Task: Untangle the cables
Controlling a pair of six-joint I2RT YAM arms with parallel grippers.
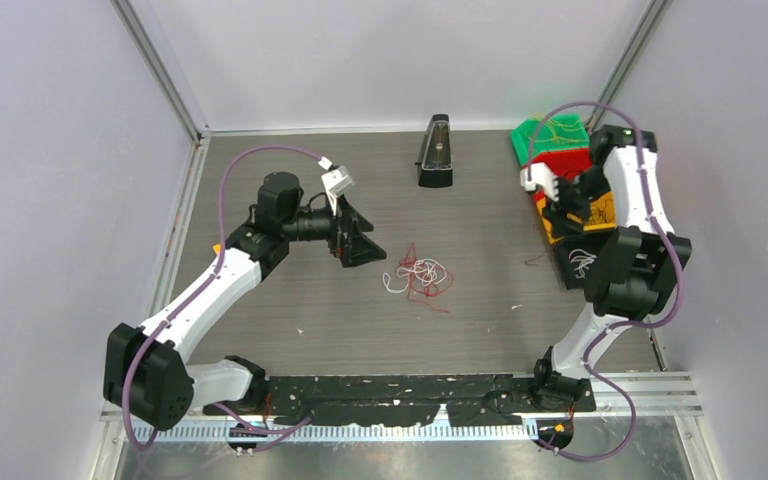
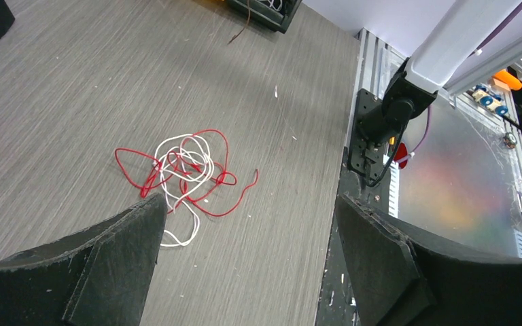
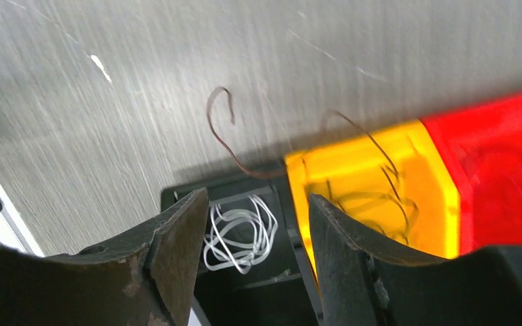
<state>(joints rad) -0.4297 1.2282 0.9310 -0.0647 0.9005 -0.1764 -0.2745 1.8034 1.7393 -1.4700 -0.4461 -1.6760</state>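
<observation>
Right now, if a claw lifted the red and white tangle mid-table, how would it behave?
Likely floppy: the tangle lies in thin, loose curls flat on the table, so strands would probably droop. It looks very light for its spread. Red and white loops interlace, so lifting one strand may drag the whole clump.

Bright even light, soft shadows, right wrist view motion-blurred

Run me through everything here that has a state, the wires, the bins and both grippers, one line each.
red and white tangle: knotted, lying free on the table
white wires: coiled inside the black bin
brown wires: in the yellow bin, one strand trailing out onto the table
left gripper: jaws wide open, empty
right gripper: jaws open, empty
</observation>
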